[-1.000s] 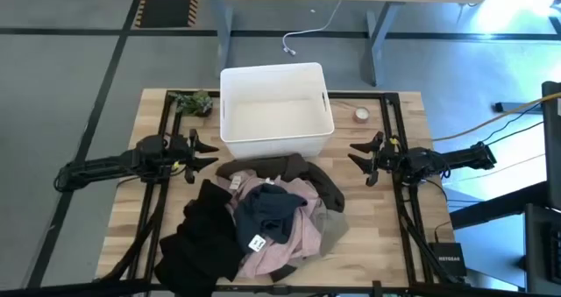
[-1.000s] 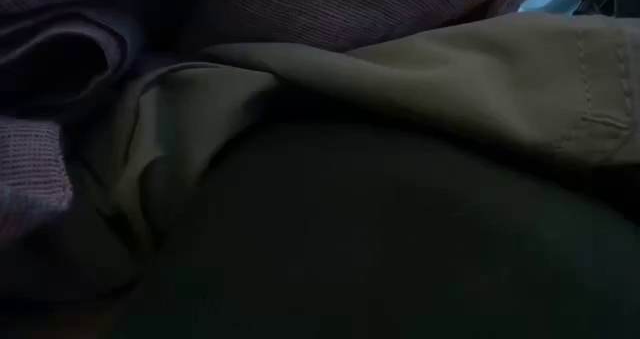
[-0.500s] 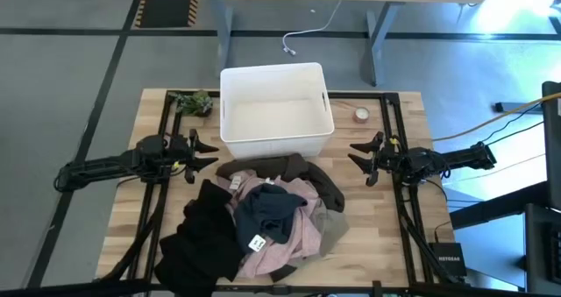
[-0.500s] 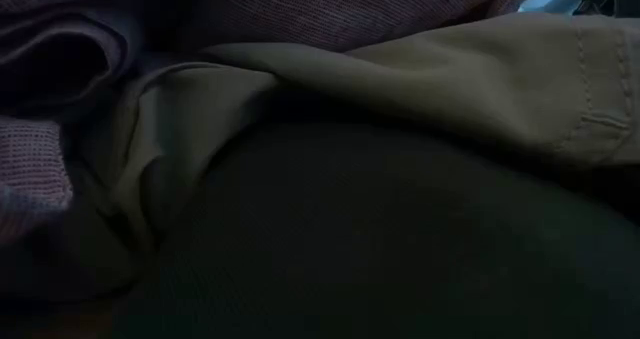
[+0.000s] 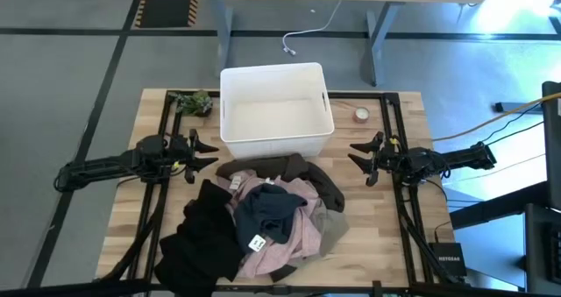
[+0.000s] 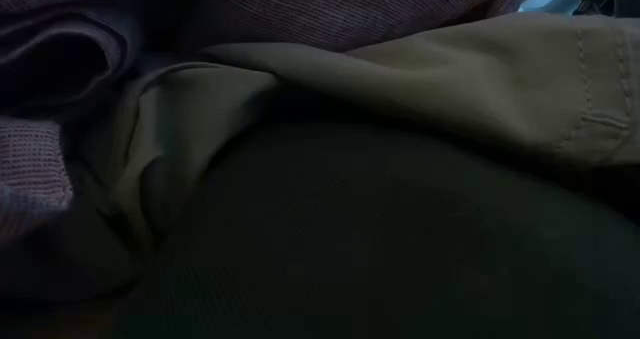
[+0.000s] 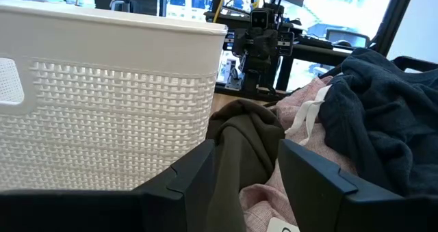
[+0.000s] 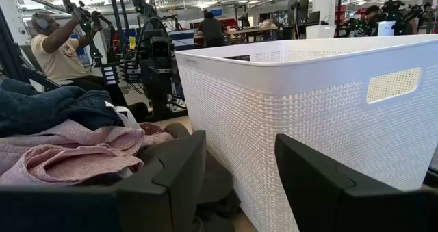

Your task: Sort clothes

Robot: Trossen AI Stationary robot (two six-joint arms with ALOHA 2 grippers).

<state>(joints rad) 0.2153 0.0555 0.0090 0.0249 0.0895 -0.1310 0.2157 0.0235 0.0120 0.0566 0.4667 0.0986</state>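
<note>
Right now the clothes (image 5: 263, 222) sit in one heap on the wooden tabletop (image 5: 386, 244), just in front of the white bin (image 5: 276, 110), w/ the heap's back edge touching or nearly touching the bin's front wall. Black garment (image 5: 203, 236) spreads off the heap's left side; pink one (image 5: 294, 240) fills the middle, navy piece (image 5: 272, 211) bunched on top of it. Olive-brown garment (image 5: 307, 174) curls along the edge nearest the bin and down the right side; grey-khaki fabric (image 5: 333, 231) pokes out at the heap's right. Small white tag (image 5: 257, 243) shows on the pink, near the heap's front.

Left hand (image 5: 203, 152) is to the left of the bin's front corner, low over the tabletop, fingers spread, gripping nothing, clear of the heap. Right hand (image 5: 359, 159) is opposite it, right of the bin, fingers also apart and empty.

Other stuff: a small green plant (image 5: 195, 102) left of the bin at the tabletop's back corner, a roll of tape (image 5: 361, 115) right of the bin.

Low view is blocked by fabric right up against the lens: khaki folds (image 6: 450, 74), pink weave (image 6: 330, 14), dark cloth below.

Right wrist view: a person (image 8: 58, 50) w/ arm raised in the room beyond the bin.
</note>
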